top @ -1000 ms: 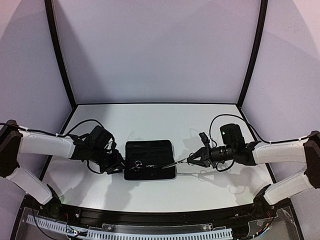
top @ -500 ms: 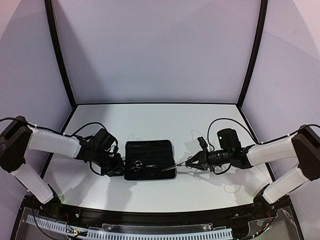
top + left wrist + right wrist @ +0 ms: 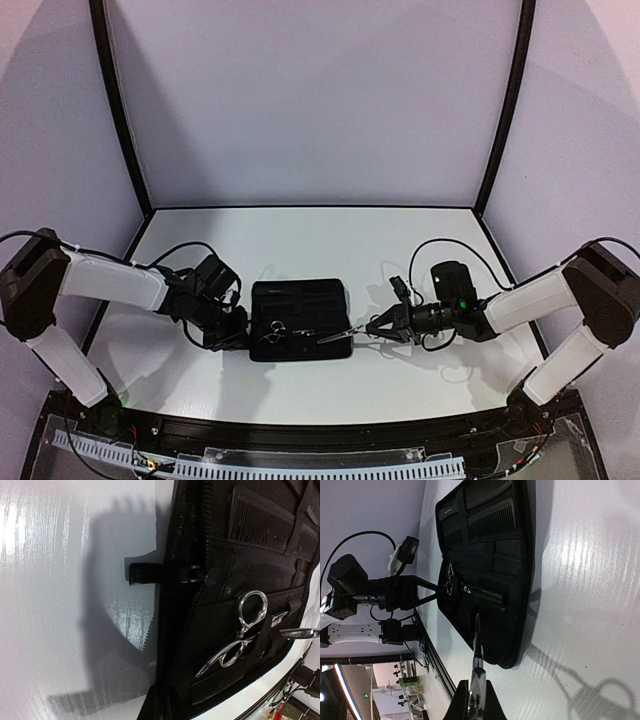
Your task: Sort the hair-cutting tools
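A black zip case (image 3: pixel 300 297) lies open mid-table. One silver scissors (image 3: pixel 272 330) sits strapped in its front left part, seen close in the left wrist view (image 3: pixel 242 630). A black comb (image 3: pixel 492 520) is tucked in a pocket, and a second comb (image 3: pixel 487 595) lies across the middle. My left gripper (image 3: pixel 235 335) is shut on the case's left edge (image 3: pixel 172 630). My right gripper (image 3: pixel 378 328) is shut on the second silver scissors (image 3: pixel 478 660). Their blades point over the case's front right corner.
A short black tab (image 3: pixel 145 573) sticks out from the case's zip edge onto the white table (image 3: pixel 300 240). Black frame posts (image 3: pixel 125 120) stand at the back corners. The table's front rail (image 3: pixel 300 435) runs in front of both arms.
My right gripper has moved left and lower with the scissors, bringing the blades over the case's front right corner. My left gripper has edged closer along the case's left edge.
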### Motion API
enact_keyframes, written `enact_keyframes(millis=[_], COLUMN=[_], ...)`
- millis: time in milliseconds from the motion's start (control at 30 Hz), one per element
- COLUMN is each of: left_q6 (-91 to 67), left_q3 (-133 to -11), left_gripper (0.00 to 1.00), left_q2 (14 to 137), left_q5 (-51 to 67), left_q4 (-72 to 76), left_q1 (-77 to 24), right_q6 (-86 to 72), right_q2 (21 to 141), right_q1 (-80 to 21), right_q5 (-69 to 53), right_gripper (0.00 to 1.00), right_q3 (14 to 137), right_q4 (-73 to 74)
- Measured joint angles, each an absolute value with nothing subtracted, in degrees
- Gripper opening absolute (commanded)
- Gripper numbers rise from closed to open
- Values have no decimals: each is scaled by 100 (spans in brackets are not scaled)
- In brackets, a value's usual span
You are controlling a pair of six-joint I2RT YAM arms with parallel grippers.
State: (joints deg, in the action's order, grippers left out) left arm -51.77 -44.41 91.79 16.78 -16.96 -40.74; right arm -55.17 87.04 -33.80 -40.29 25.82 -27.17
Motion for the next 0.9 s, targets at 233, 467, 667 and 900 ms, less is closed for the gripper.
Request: enact_keyframes(millis=[233,467,667,900], left_q6=[-5116,-5092,-5091,-5096], left_q3=[-4497,-4499,-4506,-4506], left_gripper=[1,1,1,1], left_q2=[9214,9216,9220,9220], left_q5=[1576,1535,1529,1495], left_q4=[-1783,-1791,-1800,-1800], left_q1=[-4124,-4143,-4150,-4171], right_q6=[-5557,-5722,-6074,-6432], right_q2=[9063,9789,10628,11224], right_q1=[-3380,-3380,-3374,-3374], right_q5=[-4223,-4548,-4821,-4944], right_gripper=[0,0,0,0], right_q3=[2446,2318,2181,2117], right_q4=[-3403,-4587,-5985,-7037])
